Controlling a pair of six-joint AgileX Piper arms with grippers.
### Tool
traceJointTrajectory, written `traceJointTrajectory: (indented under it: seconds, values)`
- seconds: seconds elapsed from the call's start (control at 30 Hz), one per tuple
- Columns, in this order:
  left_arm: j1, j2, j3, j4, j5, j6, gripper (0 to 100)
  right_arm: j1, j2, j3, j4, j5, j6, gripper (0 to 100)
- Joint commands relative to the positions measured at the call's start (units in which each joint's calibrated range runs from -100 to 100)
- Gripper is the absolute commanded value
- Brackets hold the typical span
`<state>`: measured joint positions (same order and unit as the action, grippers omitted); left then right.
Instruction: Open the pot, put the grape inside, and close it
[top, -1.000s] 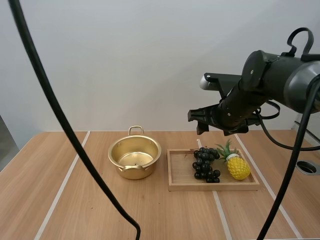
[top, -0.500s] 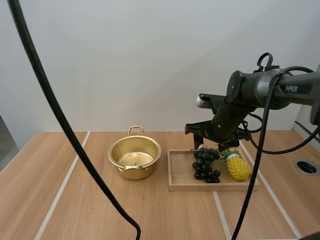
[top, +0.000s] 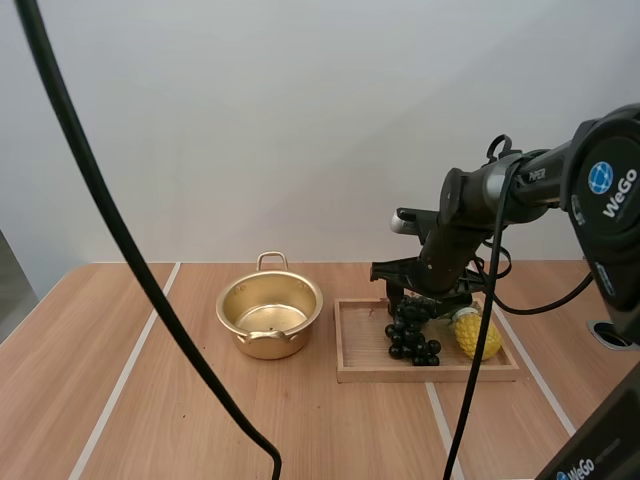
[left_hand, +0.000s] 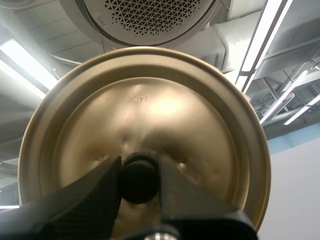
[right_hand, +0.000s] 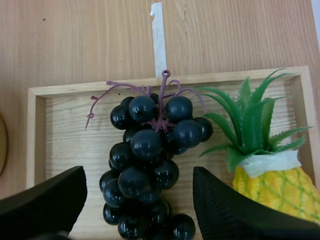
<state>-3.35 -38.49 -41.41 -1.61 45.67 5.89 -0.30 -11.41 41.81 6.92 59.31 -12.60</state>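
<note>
The left gripper (left_hand: 140, 176) pinches the knob (left_hand: 138, 184) of the lid (left_hand: 150, 107), leaving the pot (top: 268, 346) open. At the pot's 3 o'clock, the right gripper (right_hand: 137, 176), spread wide, straddles the grape bunch (right_hand: 146, 144) in the wooden tray (right_hand: 62, 131), positioned for grasping.

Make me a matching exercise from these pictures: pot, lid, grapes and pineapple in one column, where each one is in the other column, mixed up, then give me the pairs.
Things
1. pot
2. lid
3. grapes
4. pineapple

Places
A. in the wooden tray, with the open right gripper around them
B. pinched in the left gripper
C. standing open on the table, beside the tray
D. in the tray next to the grapes, outside the gripper

Pairs: 1-C, 2-B, 3-A, 4-D
</note>
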Motion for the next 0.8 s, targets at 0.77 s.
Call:
traceJointTrajectory:
  seconds: [0.77]
  values:
    - [-0.14, 0.2, -0.3, 0.2, -2.5, -0.6, 0, -0.2, 11.5, 0.2, -0.1, -6.7, 0.4, 100]
